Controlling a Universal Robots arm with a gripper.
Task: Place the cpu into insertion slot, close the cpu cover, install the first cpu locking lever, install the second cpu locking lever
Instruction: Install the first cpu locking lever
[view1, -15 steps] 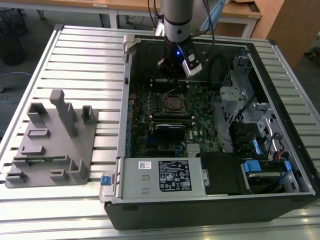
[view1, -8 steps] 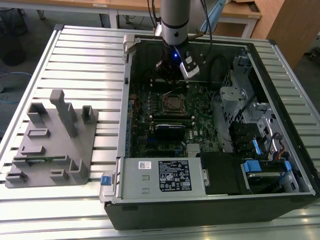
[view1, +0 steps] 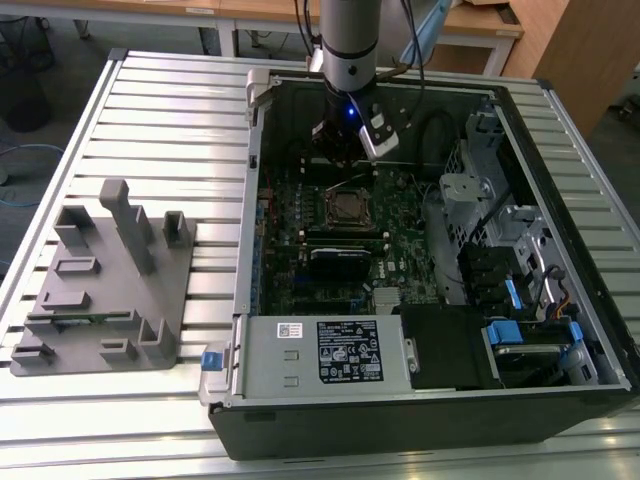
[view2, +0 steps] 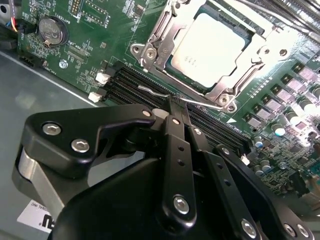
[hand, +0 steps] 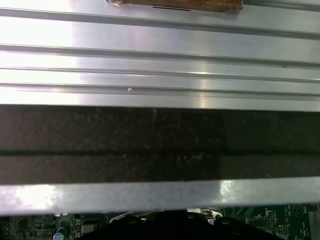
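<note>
One robot arm reaches into an open PC case; its gripper (view1: 345, 150) hovers just behind the insertion slot (view1: 348, 207). Second wrist view: fingers (view2: 175, 125) pinched together on a thin wire lever (view2: 150, 91) beside the silver cpu (view2: 207, 42), seated under the metal cpu cover (view2: 162, 35). Risk: smooth wire slips, springs back.

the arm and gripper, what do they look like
In the exterior view the arm is a silver-grey cylinder with a darker band, a small blue light glowing at its lower end and dark cables running beside it. In the second wrist view the gripper is matt black, built of flat linkage bars joined by round silver screws, narrowing to slim black fingers, with a silver metal part at its base.
</note>
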